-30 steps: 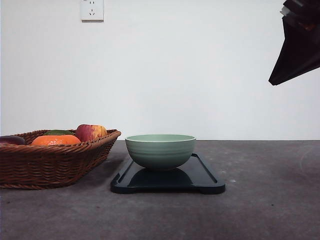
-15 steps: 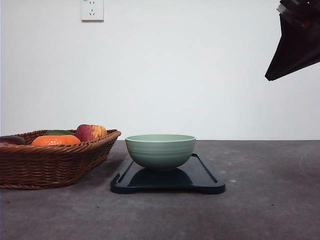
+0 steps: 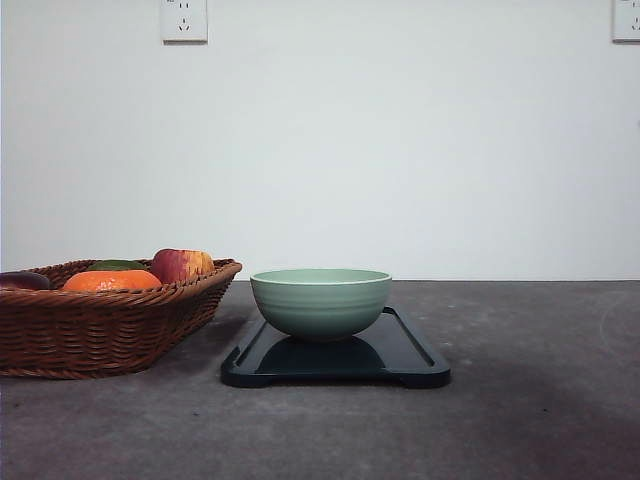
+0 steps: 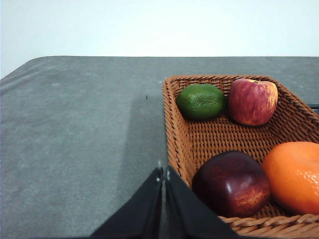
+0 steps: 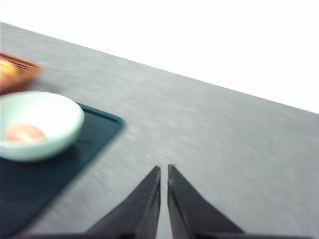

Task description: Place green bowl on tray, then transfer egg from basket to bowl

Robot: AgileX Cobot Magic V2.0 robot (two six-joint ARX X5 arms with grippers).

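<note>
The green bowl (image 3: 321, 301), pale sage with faint ribs and a lighter rim, stands upright on the flat black tray (image 3: 410, 362), toward its far left part. The tray lies level on the table, just right of the basket (image 3: 110, 325). The egg (image 5: 25, 133), a reddish-brown blur, rests inside the bowl. The brown wicker basket sits at the left, low and wide.

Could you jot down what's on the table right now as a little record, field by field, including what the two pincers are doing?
bowl: green bowl upright on the black tray
egg: egg lies inside the bowl
basket: wicker basket left of the tray, holding a tangerine, red-yellow apple, dark red fruit, green citrus
left pincer: left pincer shut, empty, beside the basket's rim
right pincer: right pincer shut, empty, above bare table
</note>
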